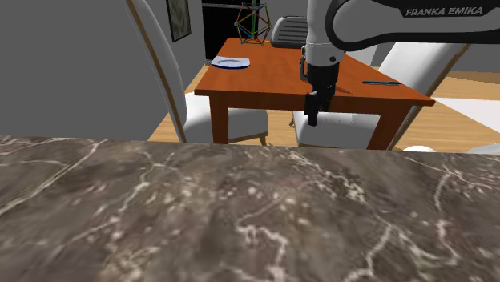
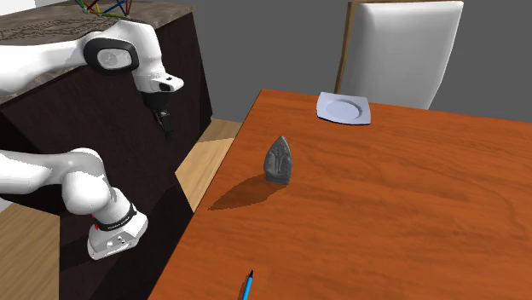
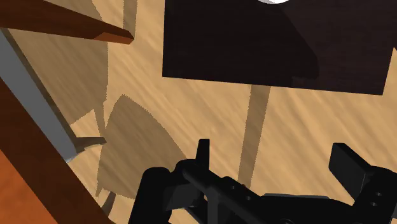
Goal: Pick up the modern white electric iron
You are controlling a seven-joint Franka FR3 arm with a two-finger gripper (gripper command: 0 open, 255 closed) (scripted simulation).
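Fingers (image 3: 348,167) at the end of the white arm (image 1: 377,20) are standing spread apart in the wrist view, gripping nothing, with pale wood floor (image 3: 191,95) showing in the gap between them. A dark block (image 3: 273,44) is lying beyond them on that floor, and an edge of the reddish-brown wooden surface (image 3: 19,184) is running along one side.

In the second exterior view the fingers (image 2: 167,126) are pointing downward beside the dark cabinet (image 2: 192,77), off the near edge of the wooden surface (image 2: 409,222) and not over it. The iron (image 2: 280,160), drawn grey, is standing upright on its heel on that surface, its pointed tip up, close to the edge that is facing the arm. It is casting a shadow toward that edge. The iron and the fingers are well apart, with nothing touching the iron.

A white plate (image 2: 344,108) is lying farther along the surface, near a white chair (image 2: 401,43), and a blue pen (image 2: 245,286) is lying near the view's bottom edge; the iron is sitting between the two.

In the shoulder view the fingers (image 1: 312,112) are hanging in front of the wooden surface (image 1: 264,80), beyond a veined marble top (image 1: 240,208) in the foreground. The plate (image 1: 231,62) is sitting to the view's left of the arm and the pen (image 1: 381,82) to its right.
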